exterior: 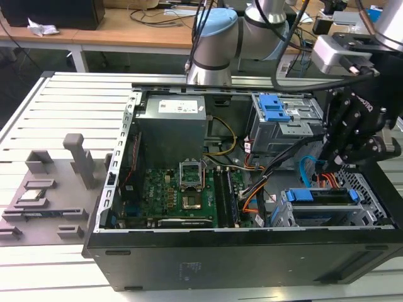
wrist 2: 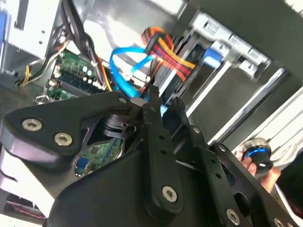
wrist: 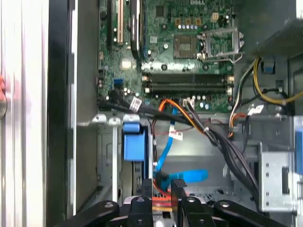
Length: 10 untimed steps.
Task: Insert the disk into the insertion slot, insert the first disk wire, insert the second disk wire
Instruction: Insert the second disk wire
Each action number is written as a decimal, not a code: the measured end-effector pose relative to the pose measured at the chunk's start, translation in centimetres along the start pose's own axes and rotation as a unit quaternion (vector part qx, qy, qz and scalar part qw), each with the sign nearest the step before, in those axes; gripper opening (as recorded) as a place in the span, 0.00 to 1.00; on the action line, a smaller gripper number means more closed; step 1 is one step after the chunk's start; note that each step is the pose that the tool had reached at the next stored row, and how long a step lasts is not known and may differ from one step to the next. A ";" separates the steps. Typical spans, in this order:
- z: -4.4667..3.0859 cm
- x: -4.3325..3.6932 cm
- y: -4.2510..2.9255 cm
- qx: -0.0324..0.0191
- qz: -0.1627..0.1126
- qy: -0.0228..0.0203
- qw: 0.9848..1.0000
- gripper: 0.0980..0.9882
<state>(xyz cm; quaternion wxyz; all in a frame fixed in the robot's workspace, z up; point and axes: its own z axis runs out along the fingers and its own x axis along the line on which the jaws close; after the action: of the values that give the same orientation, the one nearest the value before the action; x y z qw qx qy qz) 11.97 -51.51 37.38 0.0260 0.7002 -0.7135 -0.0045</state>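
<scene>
Tool (wrist: 161, 185) clear of disk (exterior: 321, 195) edge

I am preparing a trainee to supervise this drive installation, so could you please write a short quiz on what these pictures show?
1. True or false: in the exterior view, the blue-framed disk lies inside the insertion slot.
2. In the first wrist view, the thin flat cable looping close to the claw is: A) light blue, B) green, C) white.
3. In the exterior view, over which side of the open computer case does the claw hang?

Key: 1 true. 2 A. 3 the exterior view's right, above the disk.
</scene>
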 end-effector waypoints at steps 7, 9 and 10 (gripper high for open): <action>0.19 0.01 0.76 0.000 0.000 0.004 1.000 0.07; 0.19 0.06 0.76 0.000 0.000 0.005 1.000 0.07; 0.19 0.28 0.76 0.000 0.000 0.005 1.000 0.07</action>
<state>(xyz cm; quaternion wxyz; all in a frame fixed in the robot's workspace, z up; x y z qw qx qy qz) 11.20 -51.77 37.23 0.0293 0.7001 -0.7135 -0.0010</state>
